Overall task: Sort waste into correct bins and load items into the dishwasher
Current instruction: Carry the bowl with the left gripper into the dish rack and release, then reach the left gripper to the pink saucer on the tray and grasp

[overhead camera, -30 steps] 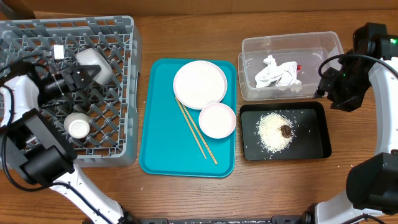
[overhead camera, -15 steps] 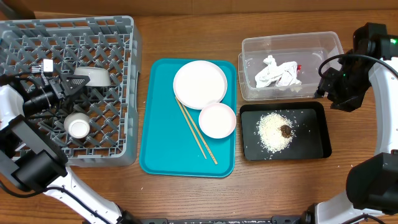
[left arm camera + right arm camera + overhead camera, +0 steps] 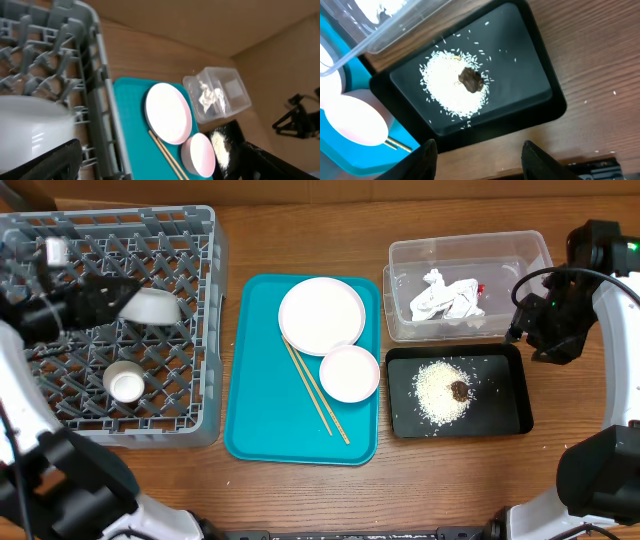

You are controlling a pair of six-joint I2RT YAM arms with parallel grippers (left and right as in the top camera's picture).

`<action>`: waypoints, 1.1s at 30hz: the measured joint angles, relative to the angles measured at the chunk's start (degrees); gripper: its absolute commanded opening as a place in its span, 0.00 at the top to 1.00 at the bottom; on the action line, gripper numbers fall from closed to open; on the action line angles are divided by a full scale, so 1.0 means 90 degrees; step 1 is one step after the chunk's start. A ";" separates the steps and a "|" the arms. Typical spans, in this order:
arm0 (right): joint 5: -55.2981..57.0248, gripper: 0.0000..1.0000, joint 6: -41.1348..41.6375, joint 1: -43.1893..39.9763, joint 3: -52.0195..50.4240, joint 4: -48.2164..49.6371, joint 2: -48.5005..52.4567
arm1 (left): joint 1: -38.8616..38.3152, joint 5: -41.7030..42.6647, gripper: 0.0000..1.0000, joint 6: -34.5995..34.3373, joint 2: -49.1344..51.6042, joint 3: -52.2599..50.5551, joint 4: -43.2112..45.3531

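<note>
1. My left gripper [image 3: 108, 298] has just sprung wide open and holds nothing.
2. The white bowl [image 3: 150, 307] it released sits in the dish rack [image 3: 205, 240].
3. Bowl loaded, I judge; the plate [image 3: 321, 315] remains.

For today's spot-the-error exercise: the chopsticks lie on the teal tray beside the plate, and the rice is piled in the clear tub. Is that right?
No. The rice is piled in the black tray, not the clear tub; the overhead view shows it. The chopsticks do lie on the teal tray beside the plate.
</note>
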 measured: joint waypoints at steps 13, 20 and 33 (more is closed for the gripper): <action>0.0503 0.36 0.0204 -0.0362 -0.0005 -0.0160 0.0000 | -0.3718 -0.2601 0.00 -0.0758 -0.0471 0.0007 0.0131; 0.0549 0.35 0.0274 -0.0631 -0.0007 -0.0136 0.0000 | -0.5812 -0.4053 0.00 -0.0979 -0.0270 0.0007 0.0270; 0.0554 0.35 0.0279 -0.0624 -0.0007 -0.0114 0.0000 | -0.7810 -0.4942 0.22 -0.1115 0.1435 0.0005 -0.0027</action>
